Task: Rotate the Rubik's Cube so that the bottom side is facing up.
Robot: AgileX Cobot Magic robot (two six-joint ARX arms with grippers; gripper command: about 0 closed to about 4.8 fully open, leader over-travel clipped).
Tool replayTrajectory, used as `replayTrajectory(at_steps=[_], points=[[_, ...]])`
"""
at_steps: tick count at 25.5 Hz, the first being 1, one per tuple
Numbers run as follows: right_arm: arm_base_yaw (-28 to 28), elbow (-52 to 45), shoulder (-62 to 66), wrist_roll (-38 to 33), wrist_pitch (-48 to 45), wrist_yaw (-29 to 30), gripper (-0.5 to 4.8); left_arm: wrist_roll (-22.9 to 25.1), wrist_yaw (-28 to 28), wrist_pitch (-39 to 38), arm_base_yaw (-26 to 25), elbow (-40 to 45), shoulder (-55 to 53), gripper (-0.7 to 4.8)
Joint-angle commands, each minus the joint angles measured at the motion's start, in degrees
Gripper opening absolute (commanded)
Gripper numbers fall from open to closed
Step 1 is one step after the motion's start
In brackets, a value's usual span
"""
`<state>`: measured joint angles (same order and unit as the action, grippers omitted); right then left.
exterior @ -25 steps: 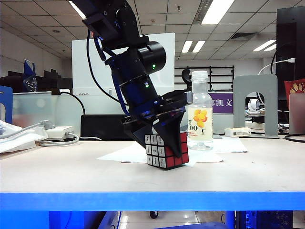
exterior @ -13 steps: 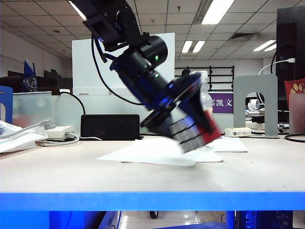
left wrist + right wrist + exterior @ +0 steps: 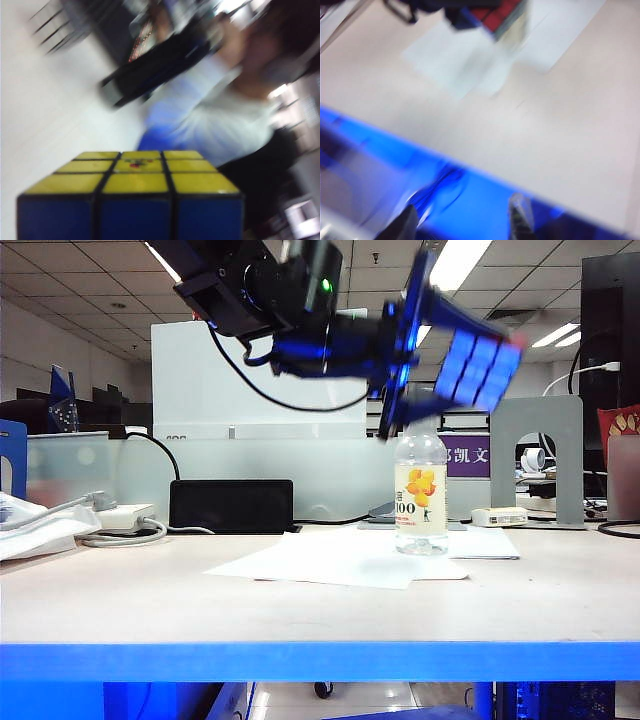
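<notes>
place: open office | cues: panel ceiling lights [image 3: 455,262], desks, whiteboard [image 3: 200,380], monitor [image 3: 608,330]

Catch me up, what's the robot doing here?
The left gripper holds the black-framed Rubik's Cube clamped high in the air, above the clear plastic bottle standing on the beige table. A blue face shows toward the exterior camera. The right gripper hangs open over the table's blue front edge, holding nothing.

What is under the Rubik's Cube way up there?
Below the Rubik's Cube, which the left gripper holds in the air, stands a clear bottle on white paper on the table. The right gripper waits over the table's blue edge, away from it.
</notes>
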<state>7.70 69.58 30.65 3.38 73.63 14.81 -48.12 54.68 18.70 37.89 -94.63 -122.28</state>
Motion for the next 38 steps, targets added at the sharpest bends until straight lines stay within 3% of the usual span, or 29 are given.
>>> replayTrajectory(at_steps=[1, 4, 9, 12, 13, 14, 15, 16, 20, 27, 32, 33, 38], points=[[0.1, 4.5, -0.1, 1.6, -6.2, -3.3, 2.32, -19.5, -3.2, 16.6, 0.2, -0.1, 0.4, 2.44], [0.2, 7.6, 1.4, 2.1, -9.3, -3.2, 2.29, -30.6, -7.6, 27.3, 0.6, 0.0, 0.3, 2.42], [0.2, 10.0, 4.7, 3.4, -9.7, -2.9, 2.3, -45.0, -16.9, 42.2, 1.8, 0.0, 0.3, 2.41], [0.3, 10.0, 7.5, 7.0, -14.1, -2.9, 2.3, -59.7, -28.2, 58.5, 4.5, 0.2, 0.3, 2.41], [0.3, 10.0, 8.1, 8.5, -15.8, -2.7, 2.3, -62.2, -30.2, 61.2, 4.8, 0.2, 0.3, 2.41], [0.2, 10.1, 9.4, 10.4, -18.6, -2.3, 2.29, -68.8, -35.7, 65.3, 6.7, 0.1, 0.4, 2.41], [0.2, 10.6, 10.2, 10.4, -19.3, -1.6, 2.29, -70.8, -36.3, 65.3, 7.6, 0.1, 0.9, 2.41], [0.2, 12.2, 12.3, 10.4, -20.0, 2.3, 2.29, -70.7, -35.9, 65.3, 9.3, 0.1, 2.0, 2.41], [0.2, 17.4, 17.1, 12.5, -19.7, 7.2, 2.3, -70.7, -35.6, 65.3, 13.6, 0.0, 3.8, 2.41], [0.2, 33.4, 23.2, 21.9, -13.1, 6.8, 2.3, -70.7, -30.7, 65.3, 19.1, 0.1, 6.7, 2.41], [0.9, 45.5, 26.0, 21.6, -8.1, 8.4, 2.3, -70.7, -27.9, 65.3, 20.8, 0.1, 8.1, 2.41], [1.0, 49.1, 26.6, 21.5, -3.7, 8.5, 2.33, -70.7, -26.4, 65.3, 20.8, 0.1, 8.1, 2.41], [1.0, 53.4, 25.8, 17.3, 5.2, 11.8, 2.93, -70.7, -22.7, 65.3, 21.6, 0.1, 8.6, 2.41]])
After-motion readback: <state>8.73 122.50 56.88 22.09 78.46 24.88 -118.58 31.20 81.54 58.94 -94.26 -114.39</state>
